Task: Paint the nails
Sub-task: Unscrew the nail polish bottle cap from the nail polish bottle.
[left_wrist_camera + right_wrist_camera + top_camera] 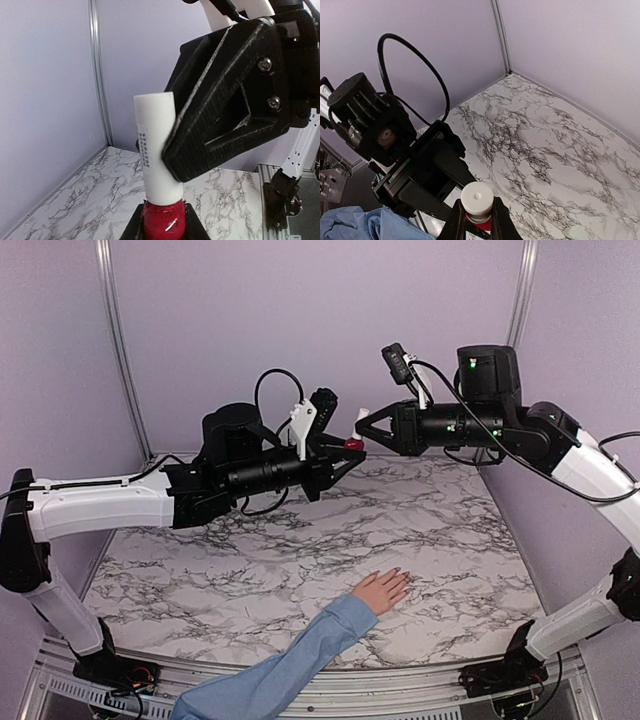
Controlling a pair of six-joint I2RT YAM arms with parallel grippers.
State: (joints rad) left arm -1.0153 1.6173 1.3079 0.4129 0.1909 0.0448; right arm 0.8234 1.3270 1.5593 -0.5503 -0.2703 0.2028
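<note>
1. Marble-patterned in grey and white, the worktop (450,510) is closed in by lilac walls, with a metal post (118,340) standing at its far left corner.
2. A person's hand (381,591) lies palm down near the worktop's near edge, a little right of the middle. Its fingers are straight, close together and pointing toward the far right.
3. The nails (403,576) are at those fingertips, facing up. From above they are too small to tell one from another.
4. A light blue sleeve (290,665) covers the forearm and crosses the near edge between the two arm bases.
5. The left gripper (345,452) is held high above the far half of the worktop, clamped on a small red bottle (354,444) at the glass.
6. The right gripper (365,428) meets it from the right, and its fingers are pressed against the white cap (155,145) that stands on the bottle.
7. In the left wrist view one black finger of the right gripper covers the cap's right side. In the right wrist view the cap's round top sits between the two fingertips.
8. A black cable loop (275,380) arches over the left wrist, just behind the bottle.
9. Both grippers are well apart from the hand, which lies lower and nearer the near edge, under neither arm.
</note>
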